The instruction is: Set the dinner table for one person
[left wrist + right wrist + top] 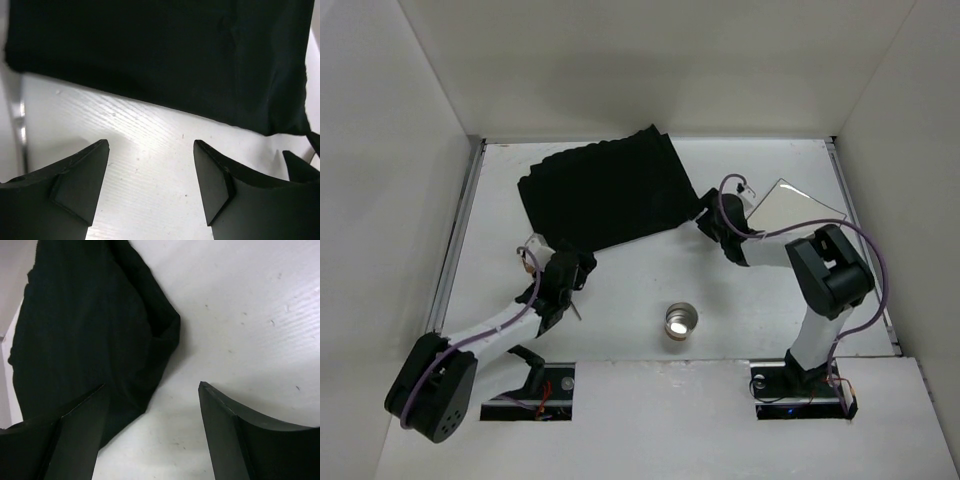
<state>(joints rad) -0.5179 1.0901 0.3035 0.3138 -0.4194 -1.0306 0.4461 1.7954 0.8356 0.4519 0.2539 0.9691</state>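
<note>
- The dinner table [630,300] is the white top spread under both arms. On it the black placemat [605,195] lies toward 12 o'clock of centre, askew and rumpled.
- In the top view the placemat's long axis runs roughly from 8 o'clock to 2 o'clock, not square with the table's near edge.
- The right claw [708,222] sits at the mat's 4 o'clock corner. Its wrist view shows the claw [152,390] spread wide and gripping nothing, with the mat [85,325] ahead and a folded corner of it reaching in beside the left-hand finger.
- The left claw [570,272] is at the mat's 7 o'clock corner. Its own view shows it [150,145] released too, with the mat's [160,55] edge at 12 o'clock and a strip of bare white top between.
- The right claw looks the nearer, practically at the cloth; the left has a short reach toward 12 o'clock before it can pinch.
- My guess is that the next move is a grip on those two near corners, to draw the mat square and flat.
</note>
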